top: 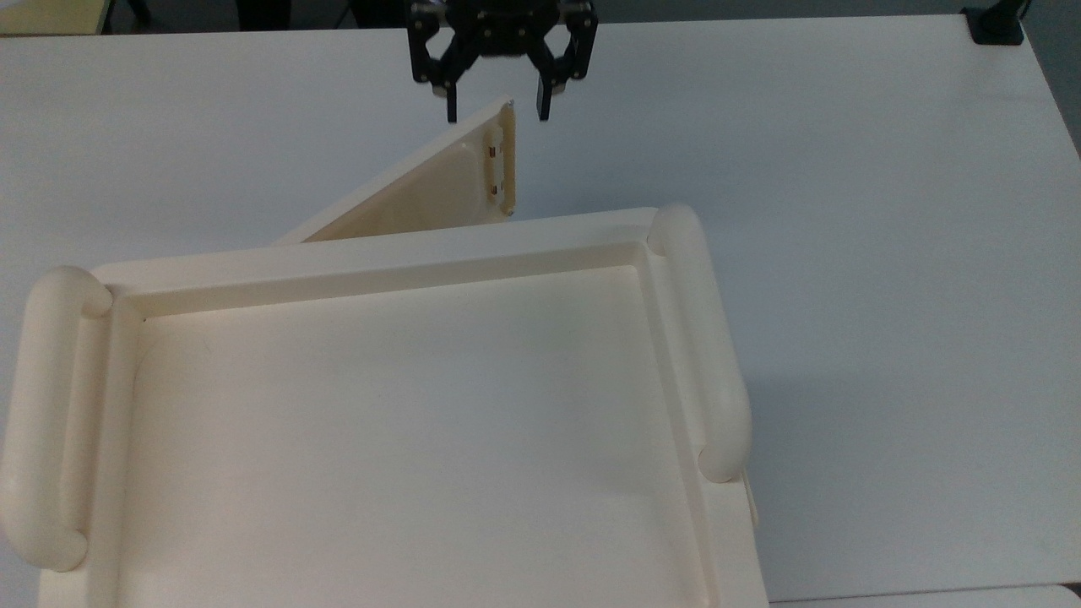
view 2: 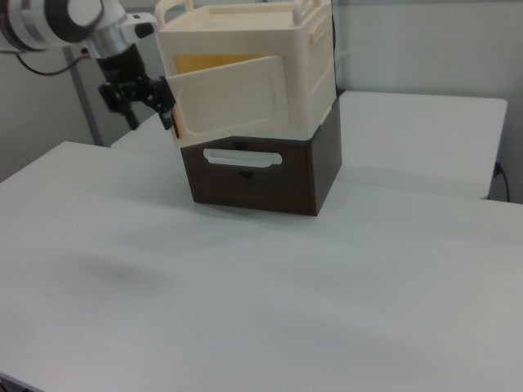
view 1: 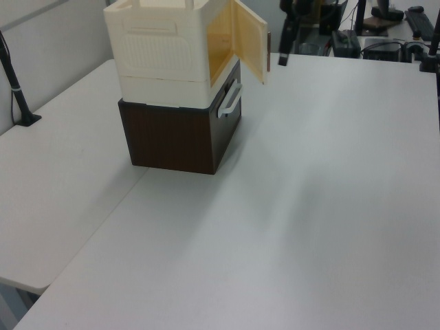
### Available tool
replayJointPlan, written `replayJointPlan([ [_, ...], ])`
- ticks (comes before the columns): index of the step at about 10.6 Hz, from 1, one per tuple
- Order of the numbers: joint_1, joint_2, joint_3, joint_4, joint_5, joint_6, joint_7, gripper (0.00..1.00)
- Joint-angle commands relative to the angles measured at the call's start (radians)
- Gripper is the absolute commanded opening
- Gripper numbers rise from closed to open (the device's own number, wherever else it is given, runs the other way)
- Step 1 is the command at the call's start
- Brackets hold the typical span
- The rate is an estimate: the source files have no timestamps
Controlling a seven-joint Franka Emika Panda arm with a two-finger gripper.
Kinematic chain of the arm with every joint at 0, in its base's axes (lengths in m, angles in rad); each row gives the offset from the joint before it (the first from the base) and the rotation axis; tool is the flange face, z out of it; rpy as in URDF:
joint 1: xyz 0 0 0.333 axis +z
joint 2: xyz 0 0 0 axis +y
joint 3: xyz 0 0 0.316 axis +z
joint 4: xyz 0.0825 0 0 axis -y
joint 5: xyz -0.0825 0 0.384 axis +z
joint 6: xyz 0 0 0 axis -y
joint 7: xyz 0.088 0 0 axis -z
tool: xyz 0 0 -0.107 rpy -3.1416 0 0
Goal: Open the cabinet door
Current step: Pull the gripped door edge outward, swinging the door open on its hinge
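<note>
The cabinet door (top: 431, 186) is a thin cream panel, swung out at an angle from the cream cabinet (top: 380, 253). Small fasteners sit near its free edge. In the left view the cabinet door (view 1: 249, 45) stands ajar and shows a yellow-lit inside. My black gripper (top: 498, 105) is open at the top view's upper edge, its fingers spread to either side of the door's free edge without clamping it. In the right view the gripper (view 2: 151, 110) sits at the left edge of the door (view 2: 233, 102). The left view has the gripper (view 1: 276, 51) just right of the door.
The cream cabinet rests on a dark brown box (view 2: 261, 175) with a white pull handle (view 2: 243, 158). Thick rounded side handles (top: 701, 338) flank the cabinet's tray-like top. White table (top: 844, 211) spreads around it. Equipment and cables stand at the table's far end (view 1: 357, 34).
</note>
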Motion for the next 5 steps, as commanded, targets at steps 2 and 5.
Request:
replayJointPlan([
  [2, 0.013, -0.114, 0.007, 0.029, 0.05, -0.214, -0.001, 1.0],
  [5, 0.001, -0.092, 0.004, 0.069, 0.08, -0.168, 0.026, 1.0],
])
